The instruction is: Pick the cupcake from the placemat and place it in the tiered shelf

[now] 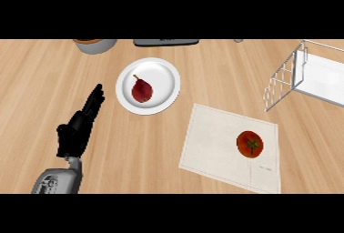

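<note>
A cream placemat [214,148] lies at the lower right of the wooden counter. On it sits a round red thing with a green star-shaped top [249,144]; it looks like a tomato rather than a cupcake. The white wire tiered shelf [314,75] stands at the right edge, up and to the right of the placemat. My left hand [77,129] shows at the lower left, open with straight fingers pointing up the counter, far from the placemat and holding nothing. My right hand is not visible.
A white plate [168,73] left of centre holds a dark red pear-shaped fruit [142,89], just right of my left fingertips. A grey bowl [94,44] and a dark flat object [166,42] sit at the far edge.
</note>
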Available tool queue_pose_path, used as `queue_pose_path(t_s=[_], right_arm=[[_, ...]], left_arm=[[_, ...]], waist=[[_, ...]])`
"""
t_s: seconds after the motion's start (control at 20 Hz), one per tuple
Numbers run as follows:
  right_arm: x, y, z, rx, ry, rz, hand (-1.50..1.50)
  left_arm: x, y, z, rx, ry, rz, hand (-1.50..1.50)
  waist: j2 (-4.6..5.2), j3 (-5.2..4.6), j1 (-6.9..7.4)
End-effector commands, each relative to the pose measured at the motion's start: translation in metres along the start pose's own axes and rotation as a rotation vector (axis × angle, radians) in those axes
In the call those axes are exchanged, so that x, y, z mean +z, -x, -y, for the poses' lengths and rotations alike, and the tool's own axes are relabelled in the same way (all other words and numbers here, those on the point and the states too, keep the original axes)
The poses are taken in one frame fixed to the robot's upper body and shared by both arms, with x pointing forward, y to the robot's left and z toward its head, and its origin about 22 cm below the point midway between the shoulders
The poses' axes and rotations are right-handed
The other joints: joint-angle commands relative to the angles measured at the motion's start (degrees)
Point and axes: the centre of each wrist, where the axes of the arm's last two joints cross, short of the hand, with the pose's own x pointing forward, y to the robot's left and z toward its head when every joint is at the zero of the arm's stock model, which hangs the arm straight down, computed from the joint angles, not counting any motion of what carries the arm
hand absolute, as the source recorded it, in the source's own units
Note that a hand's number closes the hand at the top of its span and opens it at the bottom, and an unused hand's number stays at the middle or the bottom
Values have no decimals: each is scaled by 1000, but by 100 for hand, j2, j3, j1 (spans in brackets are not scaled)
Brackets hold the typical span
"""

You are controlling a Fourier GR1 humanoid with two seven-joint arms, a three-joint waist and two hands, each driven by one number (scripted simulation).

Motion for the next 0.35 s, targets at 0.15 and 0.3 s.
queue_pose_path(t_s=[0.15, 0.3], right_arm=[[-3, 39, 88, 125, -77, 1, -150], [-14, 57, 129, 88, -98, -9, -150]], left_arm=[[19, 14, -2, 12, -4, 1, 0], [9, 9, 8, 12, -19, -13, 0]], waist=[[-31, 4, -99], [-14, 2, -121]])
